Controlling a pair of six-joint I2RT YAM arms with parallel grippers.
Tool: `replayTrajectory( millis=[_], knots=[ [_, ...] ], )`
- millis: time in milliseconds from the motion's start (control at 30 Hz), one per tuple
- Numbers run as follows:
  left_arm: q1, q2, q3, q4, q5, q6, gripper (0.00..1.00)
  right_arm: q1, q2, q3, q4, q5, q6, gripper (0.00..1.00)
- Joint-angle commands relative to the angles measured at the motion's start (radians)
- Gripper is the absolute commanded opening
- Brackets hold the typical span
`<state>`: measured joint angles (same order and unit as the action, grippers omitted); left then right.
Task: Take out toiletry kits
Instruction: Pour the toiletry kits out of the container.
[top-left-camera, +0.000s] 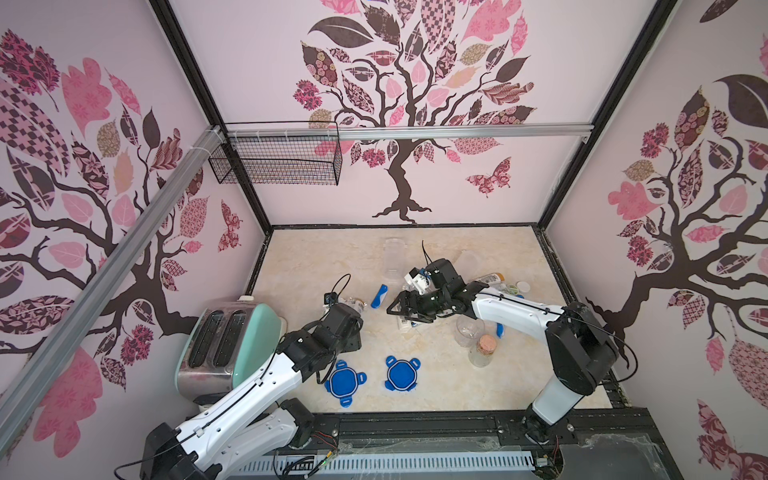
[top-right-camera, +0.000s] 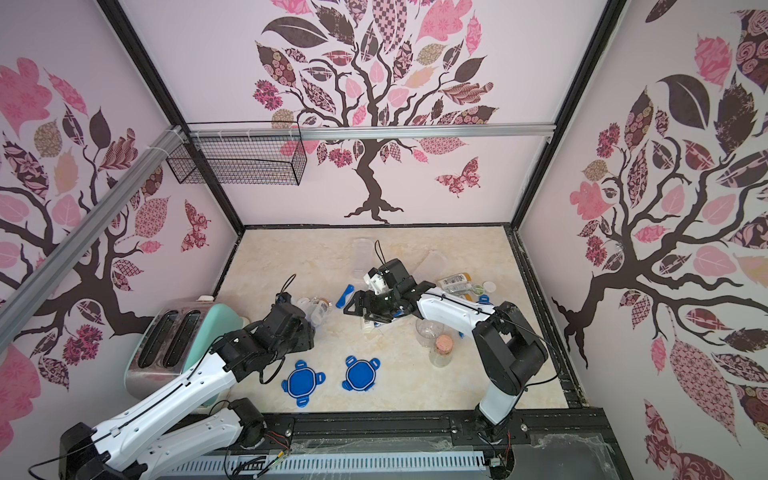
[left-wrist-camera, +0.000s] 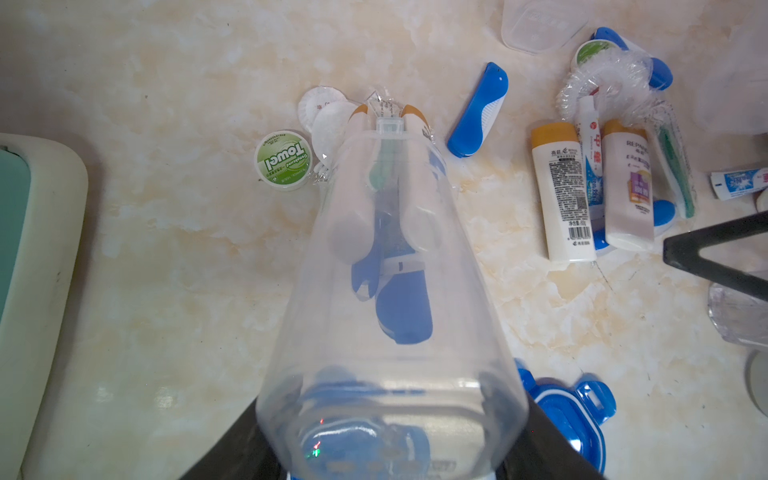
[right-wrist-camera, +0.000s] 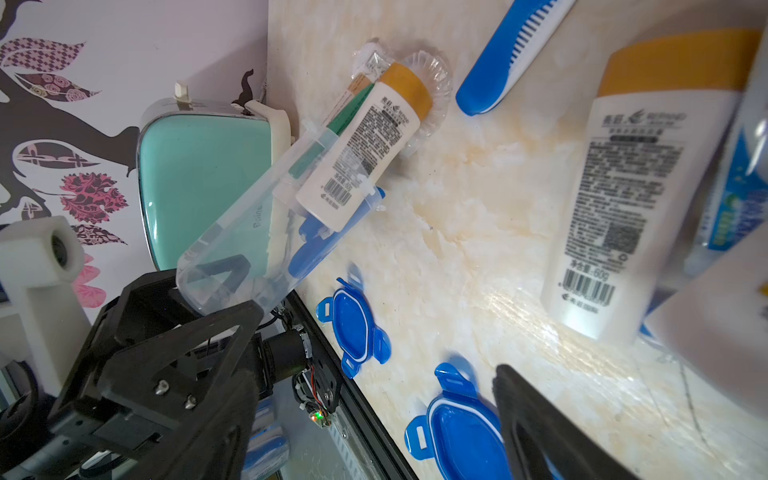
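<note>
Left wrist view is looking down the length of a clear jar that the left end effector is clamping by its base, fingers closed firmly against the jar's sides. The jar is tilting with its mouth down toward the counter, and one toiletry kit is sitting partly inside it: two white bottles with tan caps are poking out of the mouth, with a blue folding comb behind them in the jar. A green-topped round tub is lying just beside the mouth, and a blue-and-white folding comb is lying near it on the other side. A second kit is lying fully out on the counter, its two bottles and toothpaste tube side by side. The right end effector is hovering just above this second kit with its fingers spread wide, gripping nothing. Two blue clip lids are lying on the counter nearer the robot's base, well apart from both kits. A mint-green toaster is standing on the robot's left, and a cork-stoppered bottle is standing upright beside the right arm.
</note>
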<state>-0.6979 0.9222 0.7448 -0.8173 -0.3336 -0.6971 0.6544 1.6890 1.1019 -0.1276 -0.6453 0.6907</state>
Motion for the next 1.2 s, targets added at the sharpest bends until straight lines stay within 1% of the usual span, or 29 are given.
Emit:
replayTrajectory(
  millis=[0,133,267,367,500,667,967,1167],
  knots=[
    [0.006,-0.025,0.026,-0.023,0.018,-0.006,0.35,-0.010,-0.029,-0.001,-0.018,0.009,-0.023,0.91],
    [0.005,-0.041,0.005,-0.039,0.034,-0.024,0.35,-0.011,-0.031,-0.010,-0.012,0.004,-0.020,0.91],
    [0.005,-0.045,-0.027,-0.017,0.001,-0.039,0.35,-0.012,-0.032,-0.021,-0.005,0.000,-0.016,0.91],
    [0.006,-0.022,-0.030,0.014,-0.036,-0.037,0.34,-0.010,-0.032,-0.025,-0.004,-0.001,-0.013,0.91],
    [0.009,0.025,-0.007,0.053,-0.049,-0.023,0.33,-0.012,-0.043,-0.042,0.030,-0.009,0.011,0.91],
    [0.017,0.057,0.002,0.088,-0.087,0.004,0.31,-0.012,-0.034,-0.030,0.023,-0.016,0.012,0.90],
    [0.031,0.110,0.019,0.127,-0.074,0.019,0.30,-0.012,-0.060,-0.060,0.016,0.001,-0.001,0.90],
    [0.044,0.148,0.052,0.119,-0.056,0.027,0.30,-0.013,-0.122,-0.085,0.000,0.071,-0.035,0.90]
  ],
)
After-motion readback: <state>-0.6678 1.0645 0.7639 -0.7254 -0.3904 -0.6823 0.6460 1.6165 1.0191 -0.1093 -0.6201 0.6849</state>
